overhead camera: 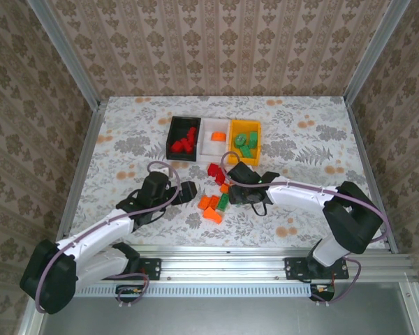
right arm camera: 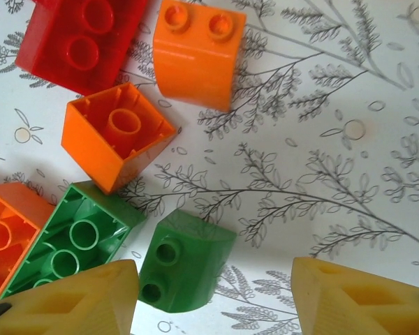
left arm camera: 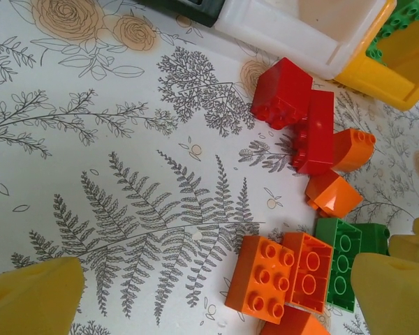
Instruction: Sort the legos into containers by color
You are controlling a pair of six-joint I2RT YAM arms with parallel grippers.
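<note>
Far middle of the counter [overhead camera: 126,150]: you have a black plastic bin [overhead camera: 172,134] holding red bricks [overhead camera: 186,142], a white translucent bin [overhead camera: 205,143] holding one orange brick [overhead camera: 217,135], and a yellow-orange bin [overhead camera: 232,143] holding green bricks [overhead camera: 247,142], side by side.
Near side of the bins: your loose pile of red, orange and green plastic bricks [overhead camera: 216,199].
Left tool [left arm camera: 213,279]: spread, empty, just left of the pile.
Right tool [right arm camera: 216,296]: spread around a small curved green brick [right arm camera: 185,269], not pinching it.

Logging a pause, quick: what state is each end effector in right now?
Left end effector: open, holding nothing.
Right end effector: open, gripping nothing; a green brick lies loose in the gap.
</note>
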